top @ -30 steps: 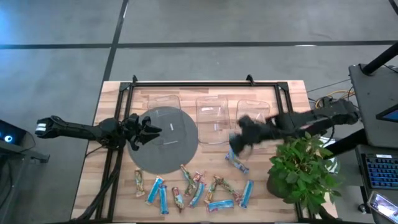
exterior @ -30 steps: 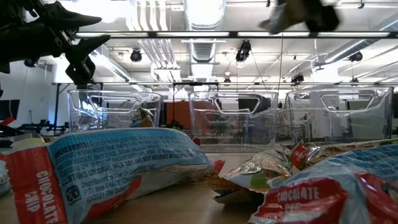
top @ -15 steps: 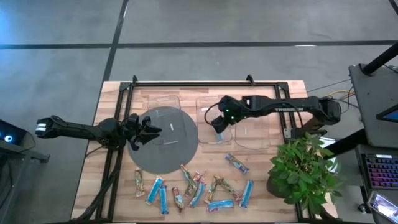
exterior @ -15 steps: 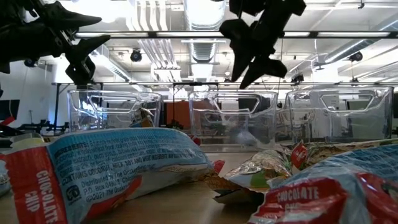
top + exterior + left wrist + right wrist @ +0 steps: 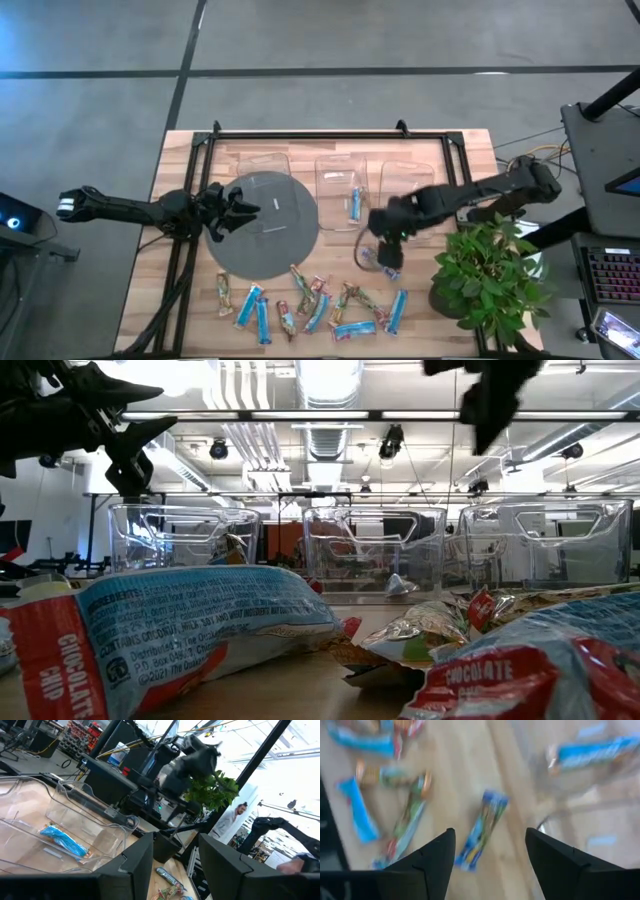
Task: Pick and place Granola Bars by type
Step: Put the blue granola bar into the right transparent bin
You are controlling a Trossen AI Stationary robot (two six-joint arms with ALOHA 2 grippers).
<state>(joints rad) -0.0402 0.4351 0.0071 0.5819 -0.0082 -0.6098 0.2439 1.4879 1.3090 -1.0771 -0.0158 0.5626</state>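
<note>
- While our right gripper (image 5: 383, 245) hangs over the bare wood in front of the right bin, its fingers (image 5: 427, 870) stand wide with nothing between them; just under it lies one lone bar (image 5: 381, 264), blue with darker colours, apart from the rest
- Our left gripper (image 5: 240, 210) waits above the grey disc (image 5: 262, 252), fingers parted a little and holding nothing
- Done so far, as we read it: one blue bar (image 5: 355, 203) lies flat in the middle bin (image 5: 330, 172); the left and right bins look empty
- Left to do: roughly a dozen bars (image 5: 310, 300), blue and multicoloured mixed, lie strewn along the table's near edge, well apart from the bins; we judge the sorting barely begun
</note>
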